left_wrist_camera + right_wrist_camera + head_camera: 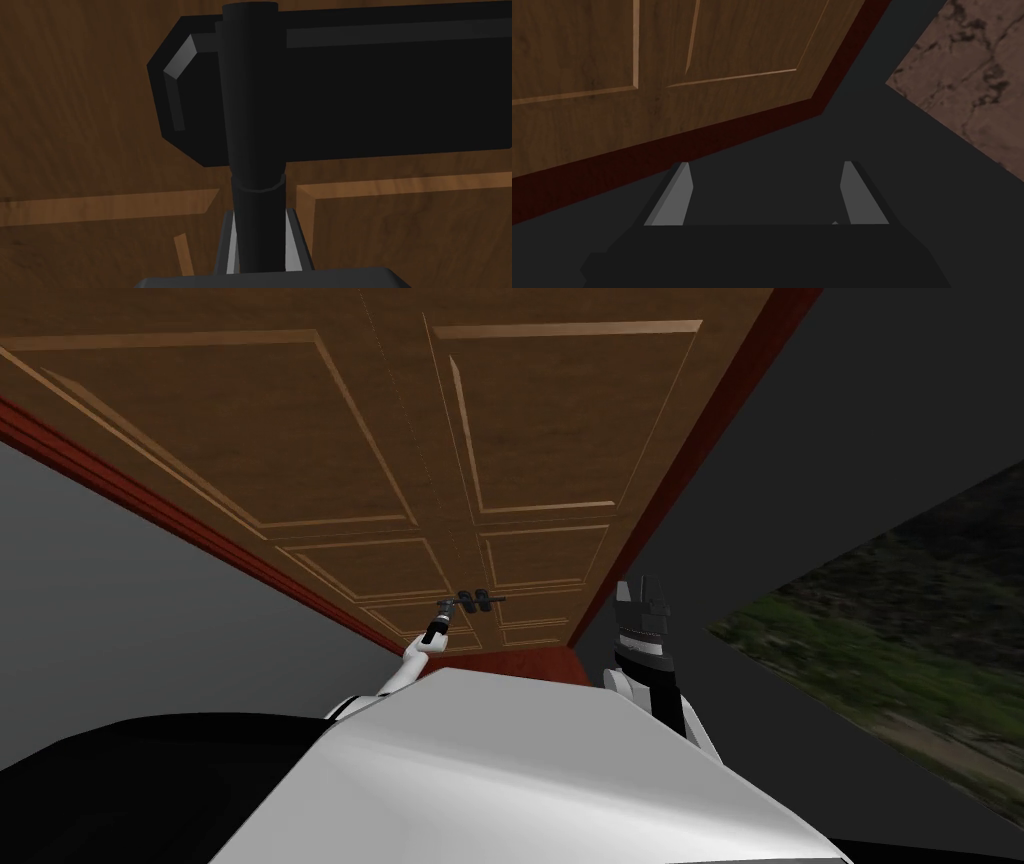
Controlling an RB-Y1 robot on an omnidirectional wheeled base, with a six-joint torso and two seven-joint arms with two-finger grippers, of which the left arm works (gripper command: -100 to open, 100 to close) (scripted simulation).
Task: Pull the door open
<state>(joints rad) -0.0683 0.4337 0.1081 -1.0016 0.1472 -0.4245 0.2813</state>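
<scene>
A brown panelled wooden door [380,448] in a dark red frame [700,438] stands right in front of me. Its black lever handle [478,602] sits low at the seam between the two leaves. My left gripper [447,610] reaches up to it. In the left wrist view the fingers [231,240] press both sides of the black handle bar [255,150], which runs up to a black backplate [350,85] on the door [75,100]. My right gripper [640,593] is raised beside the frame's right post, open, with nothing between its fingers [674,197].
Dark grey walls [150,618] flank the door on both sides. A mottled green and brown hillside [900,648] lies to the right. The right wrist view has the door [662,55], its red frame [662,150] and a dark grey wall [812,145] beside it.
</scene>
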